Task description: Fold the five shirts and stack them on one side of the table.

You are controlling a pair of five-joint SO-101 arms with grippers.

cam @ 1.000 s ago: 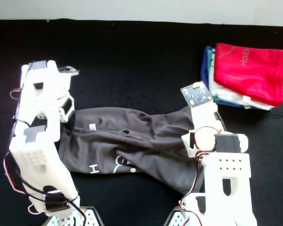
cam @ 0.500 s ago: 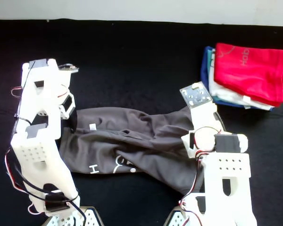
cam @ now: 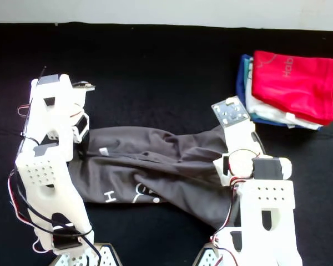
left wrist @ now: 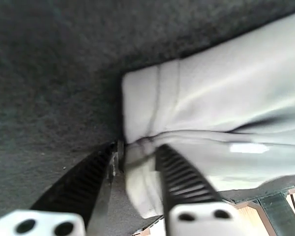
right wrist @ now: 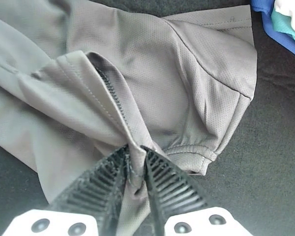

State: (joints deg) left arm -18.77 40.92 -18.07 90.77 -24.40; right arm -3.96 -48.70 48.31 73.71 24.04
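Over the last second, the left arm shifted slightly right and toward the near edge. The left edge of the grey shirt stayed nearly in place, and the small white label moved a little. The right arm kept its place. This looked like the start of a grasp, with the left gripper closing on the cloth.

The left gripper was nearly closed, pinching the shirt's hem at its left end. The right gripper was also nearly closed, clamping a raised ridge of cloth near a sleeve at the right end.

The shirt lay crumpled across the middle of the black table, between the 2 arms. A stack of folded shirts, red on top, sat at the far right, so the grey shirt was probably the last to fold.
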